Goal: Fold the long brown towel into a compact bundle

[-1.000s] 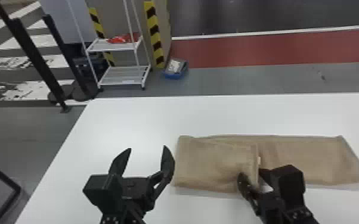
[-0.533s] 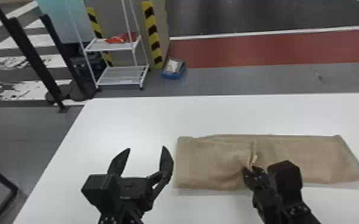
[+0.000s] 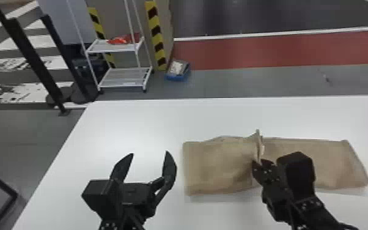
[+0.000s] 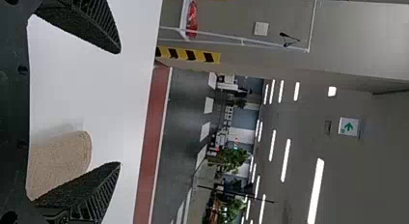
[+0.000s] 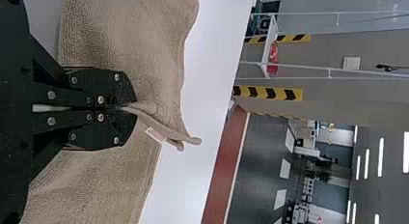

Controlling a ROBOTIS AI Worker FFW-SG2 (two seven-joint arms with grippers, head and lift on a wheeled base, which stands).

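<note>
Long brown fabric towel [image 3: 217, 166] lies partly folded on the smooth white table [image 3: 131, 128]. Black two-fingered right gripper [image 3: 259, 162]: jaws closed on the upper layer's edge, raised in a ridge. Black two-fingered left gripper [image 3: 149, 153]: jaws apart, near the folded end.

the towel [image 3: 217, 168] lay on the table [image 3: 137, 122], the right gripper [image 3: 260, 162] at its middle. from the towel, with twelve o'clock pointing away from the robot, the left gripper [image 3: 148, 153] was at nine, the floor posts [image 3: 30, 58] at ten, the rack [image 3: 125, 84] and bin [image 3: 177, 77] at eleven, behind the table.
</note>
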